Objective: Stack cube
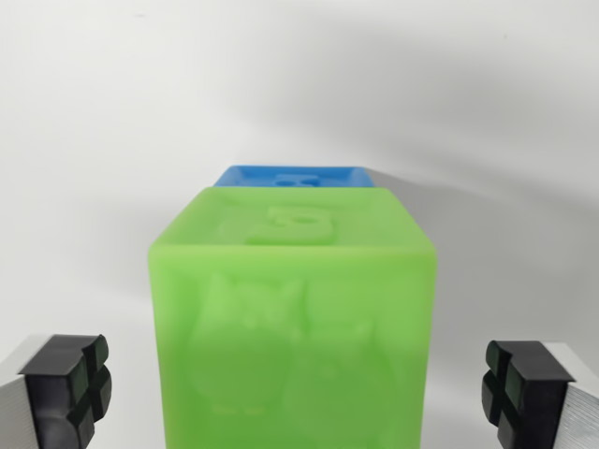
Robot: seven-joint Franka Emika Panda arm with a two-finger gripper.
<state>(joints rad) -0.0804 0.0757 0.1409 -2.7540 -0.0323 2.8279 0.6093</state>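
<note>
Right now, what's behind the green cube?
A blue plastic cube: only an embossed strip of it shows past the translucent green plastic cube. The rest is covered, so contact can't be judged. The pincer is open, pads apart from green.

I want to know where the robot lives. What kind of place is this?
Probably a robot test bench or lab table, though little shows. A plain white surface holds only two toy blocks, a green cube and a blue cube, with the open gripper on either side of the green one.

Green cube (292,318) with embossed owls, blue cube (292,175), black hand pads (70,388)
</note>
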